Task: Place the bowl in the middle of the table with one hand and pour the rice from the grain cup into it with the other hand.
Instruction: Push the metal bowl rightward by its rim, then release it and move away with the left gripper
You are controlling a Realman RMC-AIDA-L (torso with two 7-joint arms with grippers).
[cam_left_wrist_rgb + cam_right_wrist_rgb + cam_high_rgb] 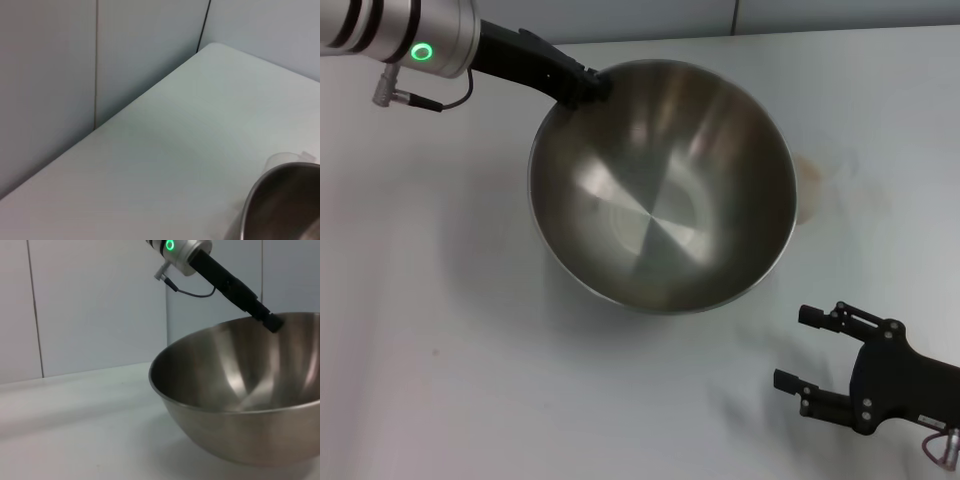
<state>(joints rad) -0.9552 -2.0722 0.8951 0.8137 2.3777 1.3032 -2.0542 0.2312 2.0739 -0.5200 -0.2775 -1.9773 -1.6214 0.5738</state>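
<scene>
I see the left gripper (592,88) with its fingers pinching the far-left rim of the bowl (660,190), which is over the white surface (430,330). The grain cup (812,190) stands just right of the bowl. My right gripper (803,348) hovers near the bowl's front right, fingers spread.

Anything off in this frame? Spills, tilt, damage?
No spill or damage shows. The bowl is tipped rather than flat, its rim gripped at the far-left edge by the left tool. The grain cup sits half hidden behind the bowl's right side. The right tool waits open, near-right.
</scene>
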